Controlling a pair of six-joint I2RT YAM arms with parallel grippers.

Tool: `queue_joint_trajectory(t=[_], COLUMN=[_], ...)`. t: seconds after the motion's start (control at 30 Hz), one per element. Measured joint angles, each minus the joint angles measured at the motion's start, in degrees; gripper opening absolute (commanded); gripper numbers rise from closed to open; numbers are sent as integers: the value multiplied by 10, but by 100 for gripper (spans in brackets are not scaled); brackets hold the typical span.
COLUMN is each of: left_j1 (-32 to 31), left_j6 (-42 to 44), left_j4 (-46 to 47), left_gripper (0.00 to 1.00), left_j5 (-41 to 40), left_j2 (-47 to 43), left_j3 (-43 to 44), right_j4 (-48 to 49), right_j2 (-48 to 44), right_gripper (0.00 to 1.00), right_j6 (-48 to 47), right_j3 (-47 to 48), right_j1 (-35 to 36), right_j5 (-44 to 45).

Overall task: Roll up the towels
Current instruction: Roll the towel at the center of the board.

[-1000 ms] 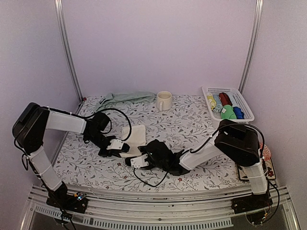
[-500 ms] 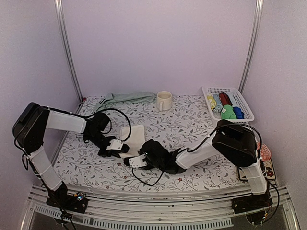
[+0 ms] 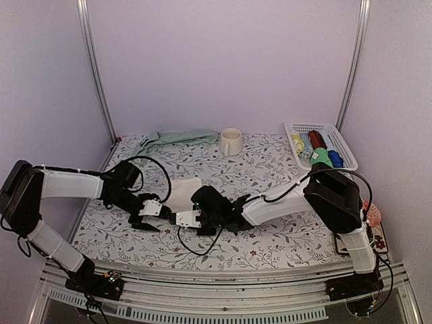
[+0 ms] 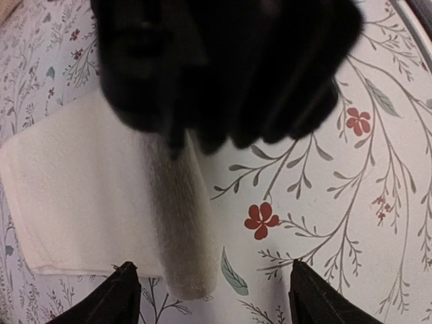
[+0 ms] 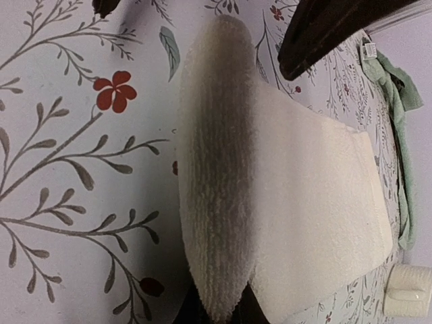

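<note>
While the cream terry towel (image 3: 183, 194) lies on the floral worktop (image 3: 270, 175) with its near edge rolled, jaws of the right gripper (image 5: 216, 312) pinch that roll and jaws of the left gripper (image 4: 219, 297) stand spread over its end. Rolling looks just begun; next, the roll needs turning evenly toward the flat end.

Just left of the mug (image 3: 231, 142), along the table's (image 3: 270, 172) back edge: crumpled towel (image 3: 177, 138). Well right of the mug: basket (image 3: 307, 125), rolls (image 3: 321, 158) inside. Before the mug, slightly left: half-rolled towel (image 3: 185, 192), roll at near end.
</note>
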Motion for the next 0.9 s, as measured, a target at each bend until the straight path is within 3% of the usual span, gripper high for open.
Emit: queue_joint_trajectory(t=[0.3, 0.5, 0.9], left_j1=[49, 55, 36], left_j6=[-3, 5, 58], left_j4=[89, 177, 278], left_gripper=[78, 77, 70], left_j5=[24, 41, 36], left_j2=[-129, -197, -224], left_j3=[-109, -189, -265], right_j4=[-99, -214, -358], right_j2=[-11, 13, 84], right_gripper=[3, 3, 4], right_j6=[92, 145, 225], right_j3=[31, 113, 249], right_j1=[-14, -34, -82], right_j5=[-103, -193, -348])
